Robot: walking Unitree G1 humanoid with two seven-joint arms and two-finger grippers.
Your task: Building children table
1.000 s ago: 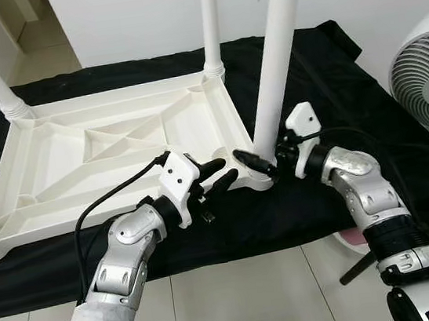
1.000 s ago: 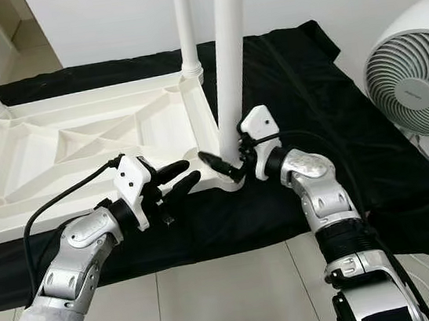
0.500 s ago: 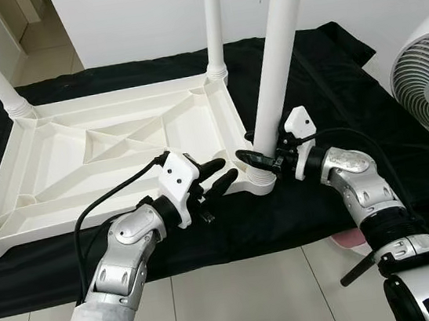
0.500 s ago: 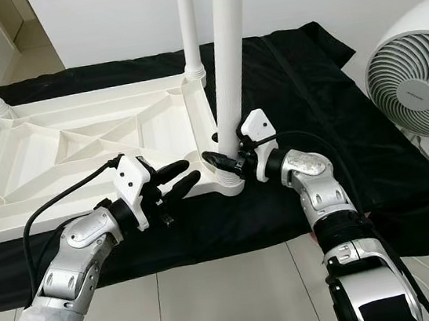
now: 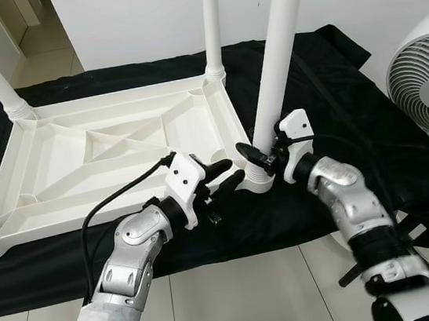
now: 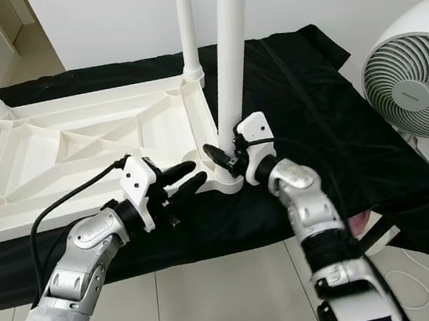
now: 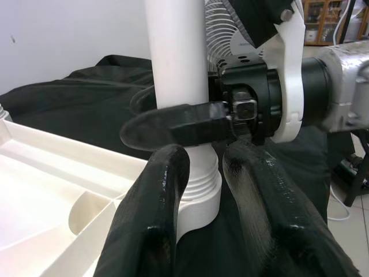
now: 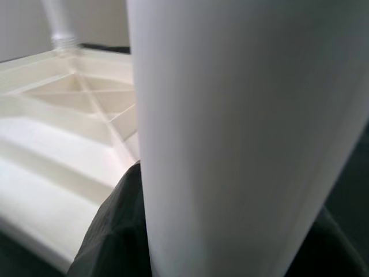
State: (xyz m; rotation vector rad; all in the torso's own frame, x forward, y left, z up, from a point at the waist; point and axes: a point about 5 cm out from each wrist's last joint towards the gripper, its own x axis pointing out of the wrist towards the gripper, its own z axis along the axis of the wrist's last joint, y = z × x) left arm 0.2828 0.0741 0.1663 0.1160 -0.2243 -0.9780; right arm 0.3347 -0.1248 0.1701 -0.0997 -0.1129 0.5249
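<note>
I see the white children's table top [image 5: 111, 154] lying upside down on a black cloth [image 5: 334, 105] spread over a work table, with its legs pointing up. The near-right leg [image 5: 276, 57] stands in the corner socket [image 5: 258, 177] at about 5 o'clock of the top. My right claw [image 5: 265, 154] is clamped around that leg just above the socket; in the right wrist view the leg sits between its two black fingers [image 8: 112, 231]. My left claw [image 5: 228, 176] hovers just beside the socket at its 9 o'clock, fingers parted and gripping nothing, tips pointing at the leg base. In the left wrist view its fingers [image 7: 155, 225] sit on either side of the threaded collar. A white fan [image 5: 425, 77] stands at 3 o'clock, well apart from the table.
</note>
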